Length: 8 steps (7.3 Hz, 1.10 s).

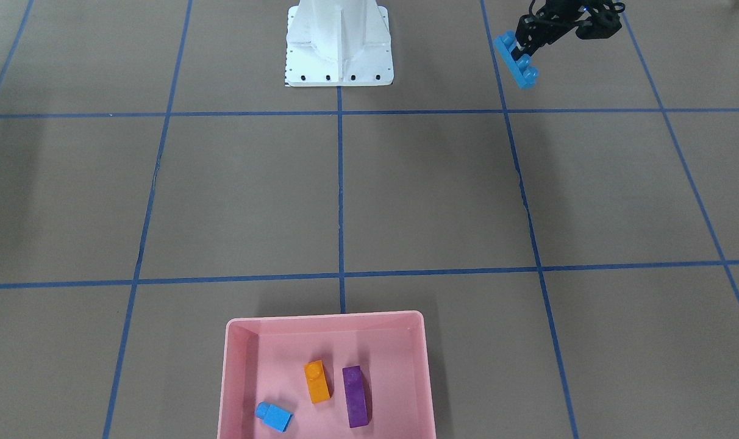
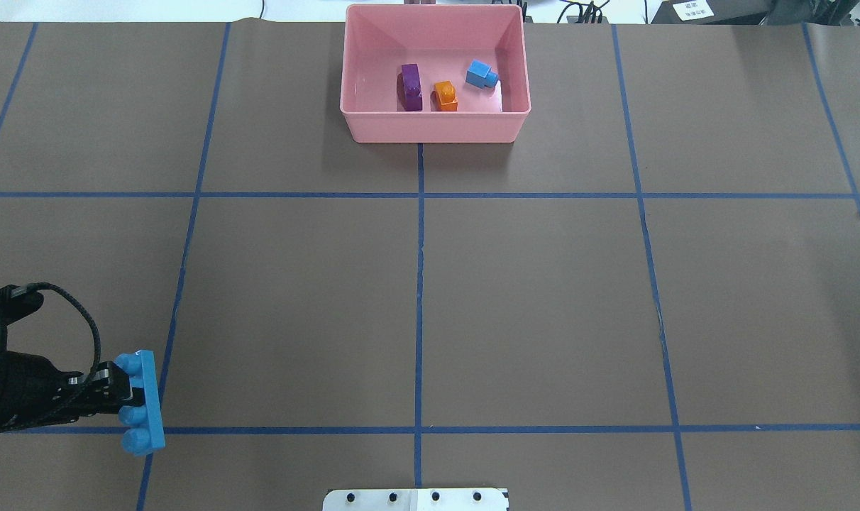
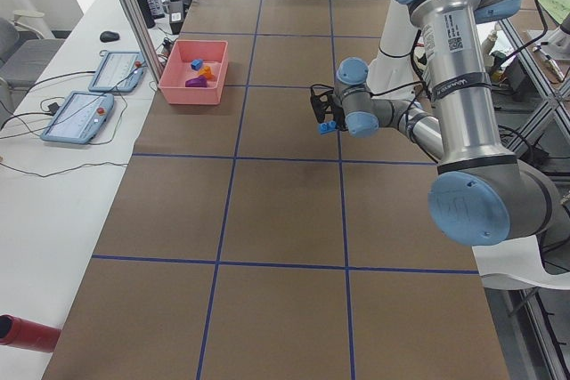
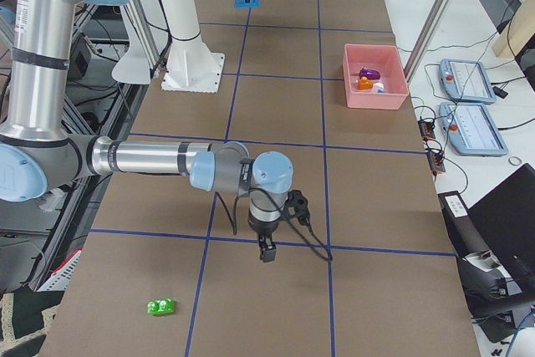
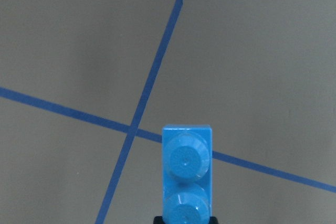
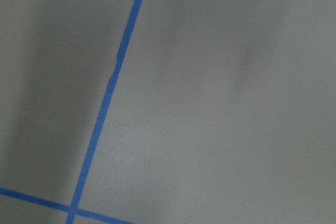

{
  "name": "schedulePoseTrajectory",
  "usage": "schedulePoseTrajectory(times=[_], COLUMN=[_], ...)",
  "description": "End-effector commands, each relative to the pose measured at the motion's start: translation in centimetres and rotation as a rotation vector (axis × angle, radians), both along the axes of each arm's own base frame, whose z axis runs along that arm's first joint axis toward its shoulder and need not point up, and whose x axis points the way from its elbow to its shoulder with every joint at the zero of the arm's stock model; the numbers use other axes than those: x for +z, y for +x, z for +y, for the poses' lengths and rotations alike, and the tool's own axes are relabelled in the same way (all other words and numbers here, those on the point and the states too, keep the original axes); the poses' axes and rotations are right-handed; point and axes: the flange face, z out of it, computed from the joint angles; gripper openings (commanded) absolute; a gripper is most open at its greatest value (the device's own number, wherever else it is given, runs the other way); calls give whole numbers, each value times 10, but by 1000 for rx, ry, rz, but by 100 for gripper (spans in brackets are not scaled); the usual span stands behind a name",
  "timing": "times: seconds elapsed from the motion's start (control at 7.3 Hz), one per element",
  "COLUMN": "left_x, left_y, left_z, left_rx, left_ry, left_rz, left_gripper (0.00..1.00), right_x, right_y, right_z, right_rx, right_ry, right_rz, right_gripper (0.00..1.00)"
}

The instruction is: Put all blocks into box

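Observation:
My left gripper (image 2: pixel 126 396) is shut on the long blue block (image 2: pixel 145 401) and holds it above the table at the near left; the block also shows in the front view (image 1: pixel 517 60) and the left wrist view (image 5: pixel 186 174). The pink box (image 2: pixel 433 128) stands at the far middle. In it lie the purple block (image 2: pixel 411 86), the orange block (image 2: pixel 445 96) and the small blue block (image 2: pixel 482 74). The green block (image 4: pixel 160 306) lies on the table at the robot's far right. My right gripper (image 4: pixel 267 252) hangs over the table near it; it is open.
The white robot base (image 2: pixel 416 499) stands at the near middle edge. Two tablets (image 3: pixel 78 117) lie on a side table beyond the box. A red cylinder (image 3: pixel 27 331) lies off the table's left end.

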Motion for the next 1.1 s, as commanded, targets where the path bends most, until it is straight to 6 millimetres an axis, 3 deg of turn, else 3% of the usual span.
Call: schedulePoseTrajectory(times=[0.0,0.14,0.27,0.55,0.68,0.96], left_x=[-70,-108,-140,-191,-209,-228], left_y=[-2,9,26,59,65,74], left_z=[-71,-94,-121,-184,-200,-211], left_rx=[-42,-39,-58,-104,-115,-120], left_ry=[-48,-4,-1,12,5,8], left_rz=[54,49,35,49,43,44], left_gripper=[0,0,0,0,0,0], right_x=[43,63,98,162,173,182], right_y=[-1,-2,-4,-6,-7,-10], right_z=[84,103,122,159,170,191], right_rx=[19,17,16,24,34,37], right_ry=[5,5,18,49,38,1], right_rz=[-5,-3,-1,20,16,-4], right_gripper=[100,100,100,100,100,100])
